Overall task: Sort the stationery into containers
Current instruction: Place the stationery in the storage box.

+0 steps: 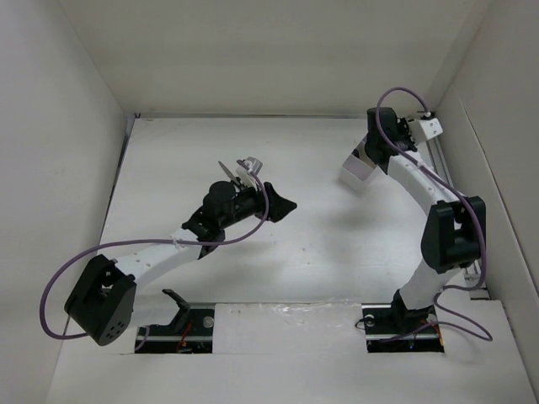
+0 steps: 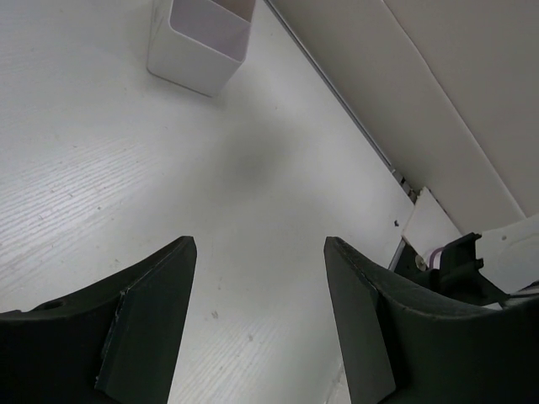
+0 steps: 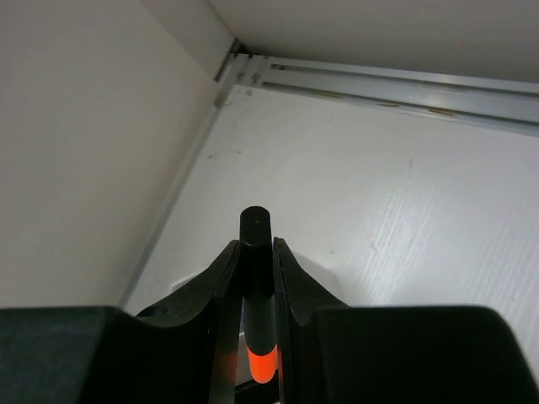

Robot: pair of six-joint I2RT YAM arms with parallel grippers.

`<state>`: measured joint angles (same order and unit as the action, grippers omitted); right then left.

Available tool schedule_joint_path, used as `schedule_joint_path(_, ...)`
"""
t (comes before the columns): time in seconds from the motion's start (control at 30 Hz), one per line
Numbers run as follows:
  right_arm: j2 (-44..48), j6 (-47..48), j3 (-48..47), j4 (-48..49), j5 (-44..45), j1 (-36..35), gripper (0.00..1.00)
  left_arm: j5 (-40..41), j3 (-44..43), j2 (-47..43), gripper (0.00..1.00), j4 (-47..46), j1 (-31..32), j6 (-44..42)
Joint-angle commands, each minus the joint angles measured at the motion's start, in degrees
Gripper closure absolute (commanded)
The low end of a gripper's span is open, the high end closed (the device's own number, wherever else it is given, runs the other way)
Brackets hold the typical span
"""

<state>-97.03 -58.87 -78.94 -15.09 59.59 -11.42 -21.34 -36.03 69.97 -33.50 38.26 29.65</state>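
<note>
White walls [image 1: 67, 126] box in a white table [image 1: 320, 261], and both arms reach out over it from the near edge, a purple cable [image 1: 52, 295] looping off each.

On the right wrist feed, the right gripper [image 3: 255, 246] is clamped on the orange highlighter [image 3: 258, 295]. The two fingers press its barrel from either side. Its black cap end pokes out just past the fingertips, and the orange body shows deeper down, in the throat of the jaws. Beyond those jaws I see bare table running to an aluminium rail [image 3: 379, 84] at the foot of the far wall, with a side wall off to the jaws' left. From the overhead camera, that gripper sits right above the white bin [image 1: 356, 177], which stands toward the far right part of the table. I cannot tell whether the highlighter's tip is inside the mouth of the bin, because the wrist covers it.

The left gripper [image 2: 259, 248] is spread wide, with nothing between its fingers [image 2: 143, 328], and it is held above the table. On its wrist feed the bin stands well ahead of these jaws and to their left, upright, its square mouth partly cut off by the top edge. Low to the right of the jaws, a black part of the right arm [image 2: 459, 261] shows.
</note>
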Motion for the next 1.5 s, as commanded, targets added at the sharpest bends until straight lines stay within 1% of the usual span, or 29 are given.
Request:
schedule_joint_path(0.0,-1.75,1.73,-4.03,-3.63,6.41,-0.62,0.97,-1.33,0.44,-1.24,0.41,-1.66,0.32,1.29)
schedule_joint_path(0.07,-2.89,2.35,-4.82,-3.63,6.41,-1.32,0.97,-2.03,-0.09,-0.72,0.41,-0.96,0.32,1.29)
schedule_joint_path(0.1,-3.77,3.23,-4.82,-3.11,7.81,-1.85,0.97,-2.56,-0.09,-0.72,0.42,-0.96,0.32,1.29)
schedule_joint_path(0.23,-5.89,3.24,-5.44,-3.10,9.84,-4.22,0.97,-2.04,-0.09,-0.72,0.42,-0.96,0.32,1.29)
schedule_joint_path(0.5,-11.59,3.24,-8.24,-4.15,10.46,-5.45,0.97,-2.04,-0.09,-0.19,0.42,-0.96,0.32,1.29)
schedule_joint_path(0.6,-13.18,3.24,-10.44,-4.77,13.70,-6.16,0.93,-2.04,-0.09,-0.19,0.42,-0.96,0.32,1.29)
schedule_joint_path(0.7,-15.37,4.46,-11.50,-5.30,15.80,-7.38,0.91,-2.04,-0.09,-0.19,0.42,-0.96,0.32,1.29)
schedule_joint_path(0.77,-16.69,4.47,-13.17,-5.82,16.34,-8.00,0.89,-2.04,-0.09,-0.19,0.42,-0.96,0.32,1.29)
schedule_joint_path(0.83,-17.31,4.99,-13.70,-5.83,17.57,-8.70,0.83,-0.99,-0.09,-0.19,0.42,-0.96,0.32,1.29)
schedule_joint_path(0.87,-17.31,4.99,-14.22,-5.83,17.57,-9.23,0.75,-0.46,-0.09,-0.19,0.42,-0.96,0.32,1.29)
schedule_joint_path(1.0,-17.93,4.99,-15.37,-5.83,16.87,-10.64,0.54,0.07,-0.62,-0.19,0.42,0.36,0.32,1.29)
schedule_joint_path(1.07,-17.93,4.99,-15.89,-5.83,16.34,-11.95,0.48,2.96,-0.62,-0.19,0.42,1.67,0.32,1.29)
schedule_joint_path(1.1,-17.23,4.99,-15.90,-5.83,15.74,-11.96,0.44,4.11,-1.23,-0.19,0.42,2.46,0.32,1.29)
schedule_joint_path(1.13,-16.27,4.99,-15.90,-5.83,15.21,-11.96,0.36,6.47,-1.23,0.33,0.42,4.56,0.32,1.29)
schedule_joint_path(1.2,-13.73,4.99,-15.90,-6.52,11.70,-12.49,0.30,8.50,-1.85,0.34,0.43,6.07,0.32,1.29)
schedule_joint_path(1.23,-12.58,2.65,-15.03,-7.75,10.56,-13.10,0.30,9.47,-1.85,0.34,0.45,6.07,0.32,1.81)
schedule_joint_path(1.3,-9.42,-0.18,-13.18,-9.77,7.39,-13.88,0.30,14.20,-1.85,-1.15,0.46,8.09,0.32,1.82)
schedule_joint_path(1.33,-5.49,-1.50,-9.34,-9.17,4.77,-14.59,0.32,18.14,-1.85,-1.68,0.47,9.40,0.32,1.82)
schedule_joint_path(1.37,-3.27,-1.51,-6.87,-8.38,4.74,-14.60,0.35,19.83,-1.85,-1.68,0.47,10.28,0.32,2.34)
schedule_joint_path(1.4,-0.90,-1.51,-4.23,-6.98,0.57,-14.60,0.42,21.59,-2.37,-1.68,0.47,11.25,0.32,2.34)
schedule_joint_path(1.43,1.47,-1.51,1.45,-3.75,-1.56,-15.38,0.51,23.35,-2.38,-1.68,0.49,12.22,0.32,3.04)
schedule_joint_path(1.47,6.20,-1.51,4.20,-2.32,-4.11,-16.08,0.71,24.76,-3.07,-1.68,0.49,13.10,-0.20,3.05)
